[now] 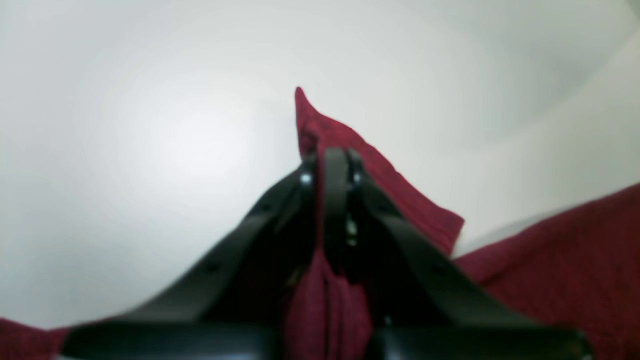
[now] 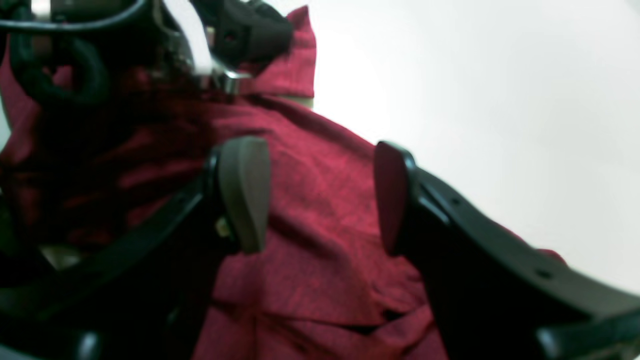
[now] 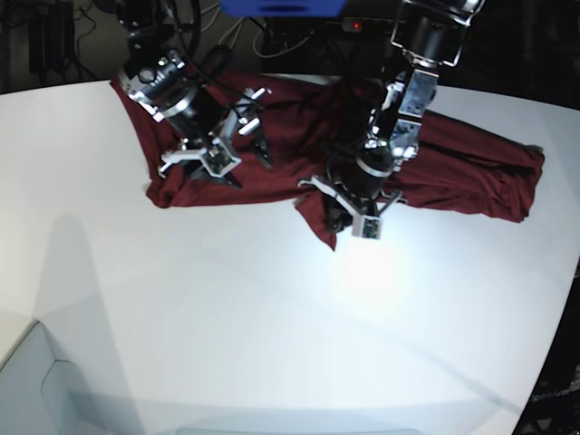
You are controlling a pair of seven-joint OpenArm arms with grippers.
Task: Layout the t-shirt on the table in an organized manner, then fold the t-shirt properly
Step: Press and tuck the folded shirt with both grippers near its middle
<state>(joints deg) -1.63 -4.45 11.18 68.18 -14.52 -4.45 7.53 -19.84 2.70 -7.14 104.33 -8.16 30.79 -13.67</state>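
Observation:
The dark maroon t-shirt (image 3: pixel 453 159) lies crumpled in a long band across the far part of the white table (image 3: pixel 272 308). My left gripper (image 1: pixel 332 155) is shut on a fold of the t-shirt (image 1: pixel 320 125), and a pointed corner of cloth sticks out past the fingertips. From the base camera, that left gripper (image 3: pixel 349 216) sits at the shirt's near edge, in the middle. My right gripper (image 2: pixel 317 195) stands open well above the wrinkled t-shirt (image 2: pixel 320 260), with only cloth beneath the gap. In the base view the right gripper (image 3: pixel 245 163) is over the shirt's left part.
The left arm (image 2: pixel 240 35) shows at the top left of the right wrist view, close to my right gripper. Behind the table are dark cables and a blue object (image 3: pixel 281 7). The table's curved edge (image 3: pixel 566 299) runs down the right side.

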